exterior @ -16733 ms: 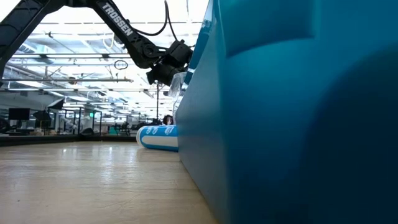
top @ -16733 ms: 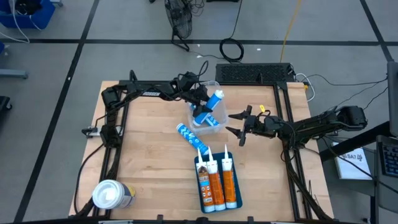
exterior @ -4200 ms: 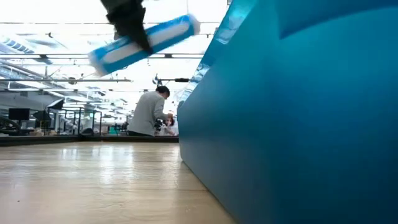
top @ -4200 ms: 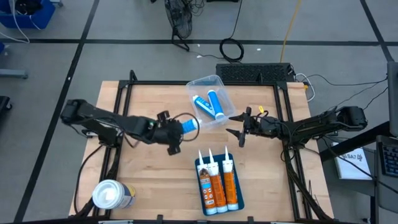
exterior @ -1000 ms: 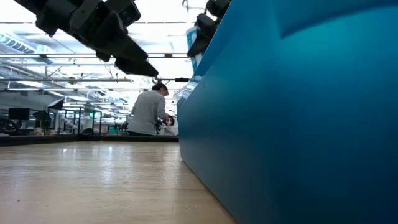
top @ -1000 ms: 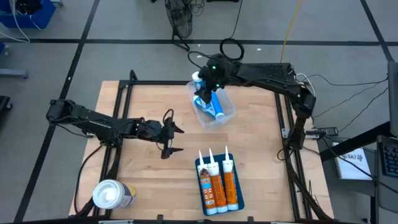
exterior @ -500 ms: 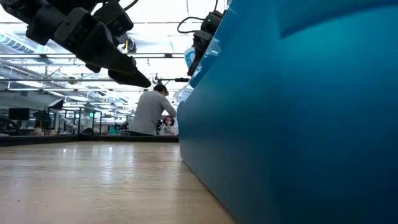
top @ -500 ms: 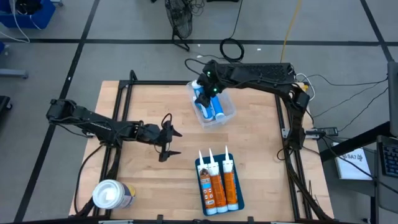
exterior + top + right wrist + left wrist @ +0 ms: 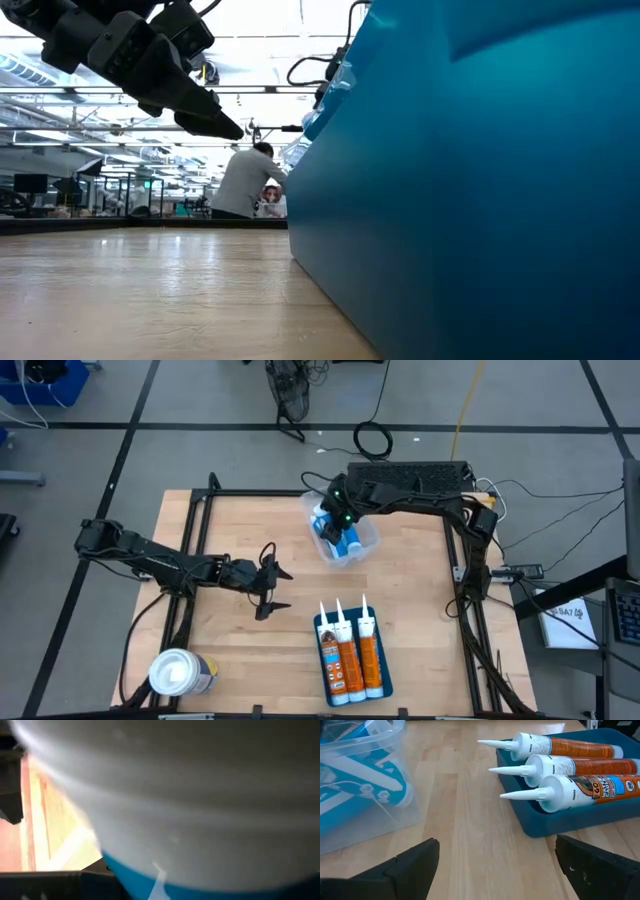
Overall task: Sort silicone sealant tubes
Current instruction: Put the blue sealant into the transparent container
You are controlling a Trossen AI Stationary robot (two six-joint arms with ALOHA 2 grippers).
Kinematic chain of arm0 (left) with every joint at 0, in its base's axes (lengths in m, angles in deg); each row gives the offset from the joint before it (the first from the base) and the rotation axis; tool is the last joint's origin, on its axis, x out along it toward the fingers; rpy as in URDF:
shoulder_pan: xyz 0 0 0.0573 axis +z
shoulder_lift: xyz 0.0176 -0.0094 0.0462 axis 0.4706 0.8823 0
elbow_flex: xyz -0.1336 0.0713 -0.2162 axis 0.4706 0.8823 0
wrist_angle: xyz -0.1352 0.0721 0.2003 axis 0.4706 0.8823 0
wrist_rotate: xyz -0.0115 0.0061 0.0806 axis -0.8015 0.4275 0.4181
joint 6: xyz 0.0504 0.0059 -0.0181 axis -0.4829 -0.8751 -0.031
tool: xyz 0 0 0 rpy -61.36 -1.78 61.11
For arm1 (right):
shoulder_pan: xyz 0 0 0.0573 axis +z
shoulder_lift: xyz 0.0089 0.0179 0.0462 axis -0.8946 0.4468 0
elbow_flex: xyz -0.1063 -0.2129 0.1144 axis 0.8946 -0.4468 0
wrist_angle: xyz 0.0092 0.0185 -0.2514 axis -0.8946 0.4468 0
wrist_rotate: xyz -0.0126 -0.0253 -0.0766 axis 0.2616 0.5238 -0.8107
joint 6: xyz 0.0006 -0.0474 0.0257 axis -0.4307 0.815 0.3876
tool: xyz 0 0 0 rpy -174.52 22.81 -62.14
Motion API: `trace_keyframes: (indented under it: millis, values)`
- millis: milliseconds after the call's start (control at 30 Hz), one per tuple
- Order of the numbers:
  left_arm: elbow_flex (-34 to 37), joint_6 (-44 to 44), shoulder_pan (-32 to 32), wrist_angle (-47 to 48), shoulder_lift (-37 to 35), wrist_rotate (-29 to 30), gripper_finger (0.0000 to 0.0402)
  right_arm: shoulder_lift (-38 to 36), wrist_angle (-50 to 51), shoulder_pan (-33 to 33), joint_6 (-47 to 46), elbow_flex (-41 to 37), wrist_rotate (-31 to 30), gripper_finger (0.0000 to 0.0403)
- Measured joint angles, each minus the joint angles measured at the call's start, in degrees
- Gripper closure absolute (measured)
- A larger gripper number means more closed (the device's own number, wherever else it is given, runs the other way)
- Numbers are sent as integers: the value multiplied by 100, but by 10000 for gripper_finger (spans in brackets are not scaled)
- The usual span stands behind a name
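Note:
Three orange tubes (image 9: 350, 655) lie side by side in a blue tray (image 9: 325, 682), nozzles toward the far edge; they also show in the left wrist view (image 9: 580, 765). Blue-and-white tubes (image 9: 345, 540) lie in a clear bin (image 9: 368, 540) at the far middle of the table. My right gripper (image 9: 338, 518) reaches down into the bin, shut on a blue-and-white tube (image 9: 200, 795). My left gripper (image 9: 277, 588) hangs open and empty above the table, left of the tray. My right gripper holds a blue-and-white tube whose white and blue body (image 9: 165, 820) fills the wrist view and hides one finger. Which part it has cannot be told. The gripper comes from above, slanting from the table's far right, and the tube is down inside the bin.
A fat white-topped canister (image 9: 178, 673) stands at the near left corner. A black frame (image 9: 200, 510) runs round the table's edges. The tray's blue wall (image 9: 480, 200) fills the right of the low view. Bare wood (image 9: 240, 650) lies between canister and tray.
My right gripper has carried the blue-and-white tube from above the bin's far left corner down into the bin, tipping it from nearly upright toward lying. My left gripper has drawn back slightly toward the table's left edge and stays open.

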Motion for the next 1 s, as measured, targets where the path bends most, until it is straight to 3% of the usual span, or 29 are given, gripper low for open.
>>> trace_keyframes:
  millis: [300,567,867,1000]
  values:
    - [0,18,0,7,0,0,9,-12,-234,108,-14,-214,-56,205]
    - [2,17,0,63,0,0,9,-10,-633,180,-4,-222,-325,131]
    - [2,31,0,149,0,2,9,-35,-944,172,-107,-222,-345,124]
    - [2,35,0,149,0,1,9,-197,-1051,168,-85,-222,-806,123]
